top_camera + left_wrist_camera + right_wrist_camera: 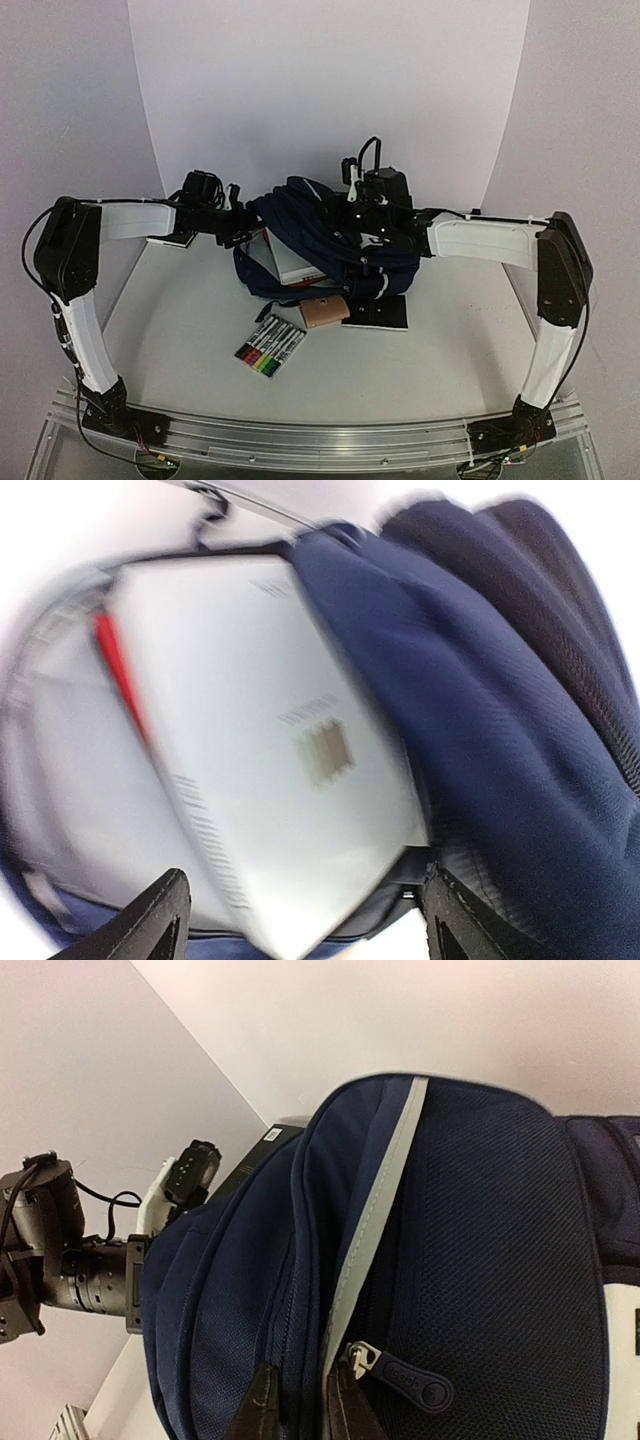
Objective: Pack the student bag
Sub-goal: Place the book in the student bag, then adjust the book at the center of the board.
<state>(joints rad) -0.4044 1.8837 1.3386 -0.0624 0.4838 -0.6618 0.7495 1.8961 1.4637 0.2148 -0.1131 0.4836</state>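
The student bag (335, 235), navy blue with a pale stripe (375, 1220), lies mid-table with its mouth facing left. A white book (270, 750) with a red edge sticks out of that mouth (292, 262). My left gripper (305, 930) is at the opening (243, 228). It is open wide, with the book's near corner between its fingertips (160, 920) and touching neither. My right gripper (298, 1412) reaches over the bag's top (368, 248). It is shut on a fold of the bag's fabric beside a zip pull (400, 1380).
In front of the bag lie a pack of coloured markers (270, 347), a tan pouch (325, 311) and a black notebook (378, 313). A flat black-and-white item (172, 240) sits under the left forearm. White walls close in the back and sides.
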